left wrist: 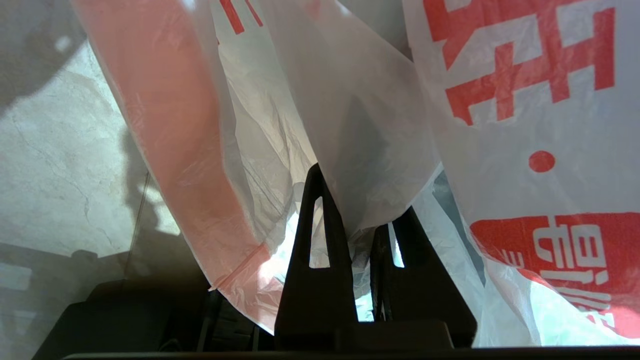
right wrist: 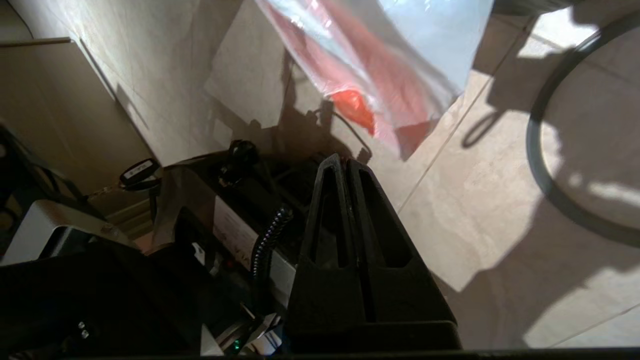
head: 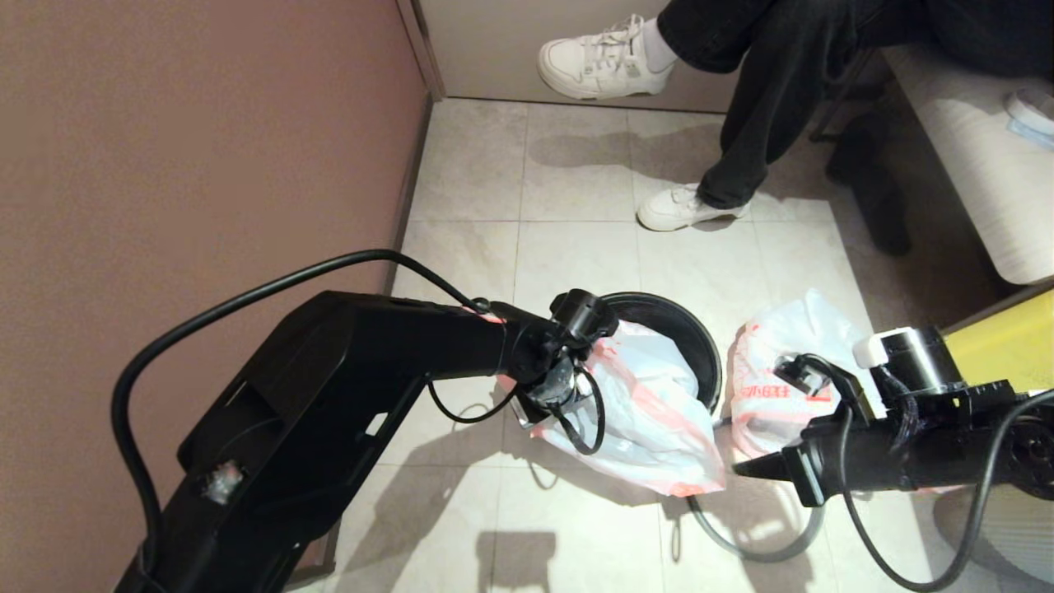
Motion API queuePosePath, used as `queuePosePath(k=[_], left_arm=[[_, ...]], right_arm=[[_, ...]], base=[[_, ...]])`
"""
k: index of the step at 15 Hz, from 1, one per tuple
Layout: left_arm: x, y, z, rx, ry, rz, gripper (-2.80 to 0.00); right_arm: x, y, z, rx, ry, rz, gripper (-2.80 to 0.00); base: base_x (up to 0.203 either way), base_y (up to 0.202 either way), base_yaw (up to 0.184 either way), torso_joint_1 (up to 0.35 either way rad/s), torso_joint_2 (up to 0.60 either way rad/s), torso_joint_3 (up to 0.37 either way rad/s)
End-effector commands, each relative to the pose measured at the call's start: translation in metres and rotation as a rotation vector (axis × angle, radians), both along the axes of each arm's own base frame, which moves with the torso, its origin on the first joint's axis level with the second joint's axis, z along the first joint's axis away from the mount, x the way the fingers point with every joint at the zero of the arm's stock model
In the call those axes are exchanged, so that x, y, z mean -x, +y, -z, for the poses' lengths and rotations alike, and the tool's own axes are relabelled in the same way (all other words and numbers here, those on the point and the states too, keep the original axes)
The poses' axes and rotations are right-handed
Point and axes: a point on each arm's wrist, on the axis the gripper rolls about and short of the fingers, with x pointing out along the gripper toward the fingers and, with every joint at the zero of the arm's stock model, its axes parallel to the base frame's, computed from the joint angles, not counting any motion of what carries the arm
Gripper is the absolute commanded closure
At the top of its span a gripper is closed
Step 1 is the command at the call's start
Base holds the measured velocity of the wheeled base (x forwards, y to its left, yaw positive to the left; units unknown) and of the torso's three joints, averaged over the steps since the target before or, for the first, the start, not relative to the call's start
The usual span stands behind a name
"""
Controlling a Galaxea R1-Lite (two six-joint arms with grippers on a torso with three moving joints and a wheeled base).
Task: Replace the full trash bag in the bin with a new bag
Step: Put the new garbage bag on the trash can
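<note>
1. Thin white plastic of the new bag (head: 650,412) is pinched in my left gripper (left wrist: 357,220), draped over the near rim of the bin (head: 700,346).
2. My right gripper (right wrist: 345,167) is closed on nothing, nearer the full trash bag (head: 782,362) standing right of the bin.

I see 3 items. New bag (head: 650,395): limp, translucent white, pink hem, draped over the bin's near rim. Bin (head: 687,329): round, black, upright on tiles. Full trash bag (head: 782,362): bulky, red-printed, just beside the bin.
</note>
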Motion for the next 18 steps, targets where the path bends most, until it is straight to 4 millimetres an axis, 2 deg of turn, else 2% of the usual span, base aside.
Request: queuePosePath(k=[1,4,6,11,14,18], left_arm=[[0.002,-0.001,-0.002,0.002,-0.002,-0.004,0.0],[0.007,-0.005,-0.009,0.013,-0.013,0.011,0.0],[0.013,-0.011,-0.014,0.02,-0.022,0.029,0.0],[0.015,-0.013,-0.016,0.022,-0.026,0.037,0.0],[0.014,-0.014,-0.008,0.011,-0.013,0.037,0.0],[0.014,-0.014,-0.009,0.011,-0.012,0.037,0.0]], right_arm=[[0.008,0.004,-0.001,-0.015,0.018,-0.004,0.0],[0.004,0.008,0.02,-0.034,0.07,0.019,0.0],[-0.006,0.013,0.036,-0.077,0.041,0.044,0.0],[-0.019,0.022,0.077,-0.1,0.059,0.066,0.0],[-0.026,0.022,0.088,-0.075,0.025,0.102,0.0],[-0.034,0.019,0.095,-0.025,-0.011,0.162,0.0]], base=[[0.0,0.0,0.0,0.0,0.0,0.0],[0.0,0.0,0.0,0.0,0.0,0.0],[0.0,0.0,0.0,0.0,0.0,0.0],[0.0,0.0,0.0,0.0,0.0,0.0],[0.0,0.0,0.0,0.0,0.0,0.0],[0.0,0.0,0.0,0.0,0.0,0.0]])
